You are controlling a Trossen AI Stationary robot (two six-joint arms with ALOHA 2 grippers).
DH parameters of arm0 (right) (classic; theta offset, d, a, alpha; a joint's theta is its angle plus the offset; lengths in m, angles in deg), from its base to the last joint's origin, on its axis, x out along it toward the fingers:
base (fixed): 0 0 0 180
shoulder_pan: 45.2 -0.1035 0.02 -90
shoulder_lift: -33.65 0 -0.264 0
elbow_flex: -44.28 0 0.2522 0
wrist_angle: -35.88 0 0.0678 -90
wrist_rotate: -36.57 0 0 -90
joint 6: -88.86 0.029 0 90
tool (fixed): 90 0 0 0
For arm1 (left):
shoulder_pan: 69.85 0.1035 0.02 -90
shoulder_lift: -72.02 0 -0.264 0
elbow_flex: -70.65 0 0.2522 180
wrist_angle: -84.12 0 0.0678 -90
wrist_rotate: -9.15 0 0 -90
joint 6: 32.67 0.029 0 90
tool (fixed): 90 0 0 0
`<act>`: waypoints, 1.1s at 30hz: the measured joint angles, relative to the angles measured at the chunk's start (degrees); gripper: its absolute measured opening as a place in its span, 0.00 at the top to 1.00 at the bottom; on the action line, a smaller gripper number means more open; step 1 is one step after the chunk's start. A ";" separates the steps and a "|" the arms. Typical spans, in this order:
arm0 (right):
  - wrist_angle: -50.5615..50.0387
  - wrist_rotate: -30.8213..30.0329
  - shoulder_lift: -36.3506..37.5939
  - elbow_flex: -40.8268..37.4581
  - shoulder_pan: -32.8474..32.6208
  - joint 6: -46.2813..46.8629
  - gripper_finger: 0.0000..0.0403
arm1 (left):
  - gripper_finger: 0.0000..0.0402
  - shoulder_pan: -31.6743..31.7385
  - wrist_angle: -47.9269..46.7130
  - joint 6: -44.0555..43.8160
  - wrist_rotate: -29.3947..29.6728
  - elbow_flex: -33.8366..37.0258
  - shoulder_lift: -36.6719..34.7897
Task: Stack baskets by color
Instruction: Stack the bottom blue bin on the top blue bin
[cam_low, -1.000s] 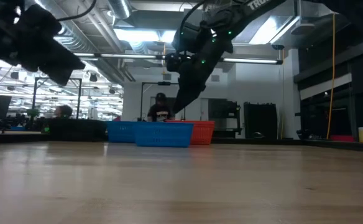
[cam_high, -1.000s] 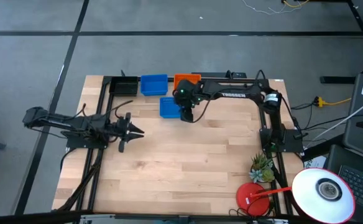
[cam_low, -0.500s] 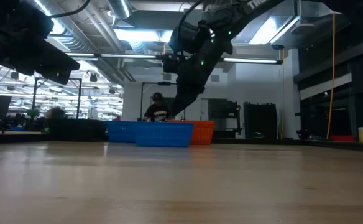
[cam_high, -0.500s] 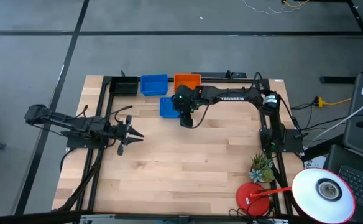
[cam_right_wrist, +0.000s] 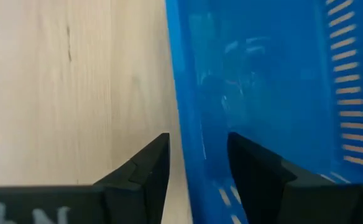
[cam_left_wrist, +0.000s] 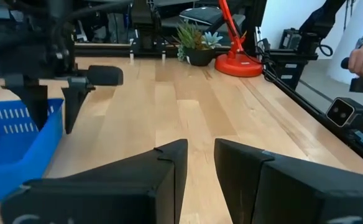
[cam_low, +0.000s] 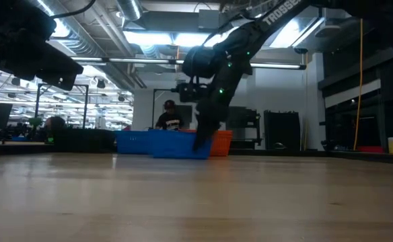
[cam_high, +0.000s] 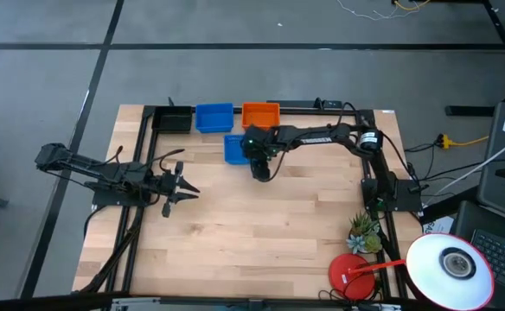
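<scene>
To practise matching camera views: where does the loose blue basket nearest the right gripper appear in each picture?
High view: loose blue basket, back centre, left of the right gripper.
Low view: centre, behind the gripper.
Left wrist view: left edge.
Right wrist view: fills the right side.
Shared landmark: the right gripper.

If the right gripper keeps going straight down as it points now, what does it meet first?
Most likely the wall of the loose blue slotted plastic basket: the right gripper has its open fingers straddling that edge, with the wooden table just beyond.
</scene>
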 joint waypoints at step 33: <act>26.83 -6.52 -1.51 24.87 3.63 -15.82 1.00 | 0.82 0.02 -0.08 0.46 -0.39 0.00 0.00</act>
